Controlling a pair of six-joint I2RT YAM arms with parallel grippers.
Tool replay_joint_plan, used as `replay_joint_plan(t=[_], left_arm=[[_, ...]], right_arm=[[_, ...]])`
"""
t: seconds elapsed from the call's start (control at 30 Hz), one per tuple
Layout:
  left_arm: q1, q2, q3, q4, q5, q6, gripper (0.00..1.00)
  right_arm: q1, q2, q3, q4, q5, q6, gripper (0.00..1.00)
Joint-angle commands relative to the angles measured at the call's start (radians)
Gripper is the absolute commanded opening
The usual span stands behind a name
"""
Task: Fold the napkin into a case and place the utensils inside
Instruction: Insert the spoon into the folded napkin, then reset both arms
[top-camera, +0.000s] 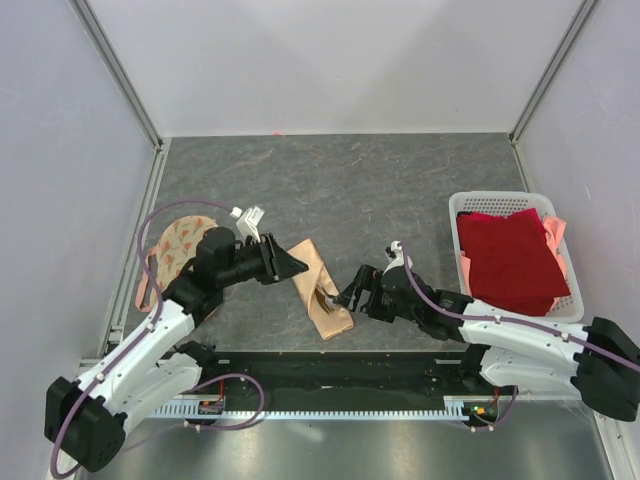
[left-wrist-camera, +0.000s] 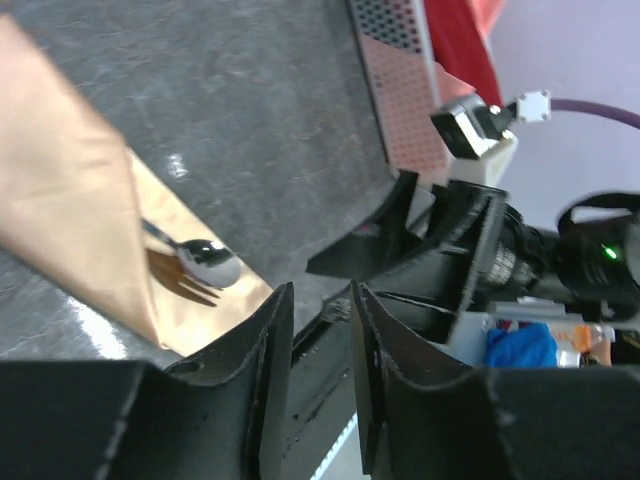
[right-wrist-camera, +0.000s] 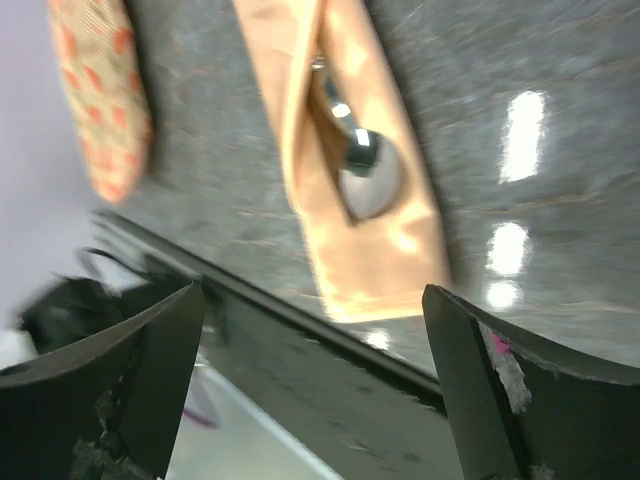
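Right jaws spread wide, left jaws barely parted, both empty. Limp case (right-wrist-camera: 385, 250) lies ahead, spoon (right-wrist-camera: 370, 180) inside; probably pinch its folded edge.

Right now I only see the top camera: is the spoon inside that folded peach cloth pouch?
Observer: Yes. The right wrist view shows the small shiny silver spoon lying in the narrow peach-orange cloth case, bowl exposed.
Operator: Is the right tool holding anything?
Observer: No, it stands wide open, empty.
Operator: And the left tool?
Observer: Its jaws show a narrow gap, nothing between them.
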Motion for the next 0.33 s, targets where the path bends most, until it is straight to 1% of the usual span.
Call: replay_joint_plan(t=[0.0,0.07,0.17,0.23,0.3], left_arm=[[-0.024,-0.108,-0.063,0.084,0.082,0.001,0.38],[-0.035,-0.183,-0.124,0.114,0.061,-0.021,0.41],[-0.048,-0.255,-0.193,0.161,0.031,-0.058,0.45],[-0.047,-0.306,-0.201,0.169,0.041,-0.053,0.46],[-0.047,-0.335,-0.187,0.172,0.06,-0.053,0.47]], right_arm=[[0.002,-0.09,0.032,-0.172,0.097,-0.334,0.98],[0.002,-0.136,0.003,-0.147,0.128,-0.412,0.98],[0.002,-0.185,-0.038,-0.081,0.12,-0.457,0.98],[0.002,-0.232,-0.072,-0.002,0.099,-0.483,0.98],[0.004,-0.265,-0.072,0.022,0.091,-0.503,0.98]])
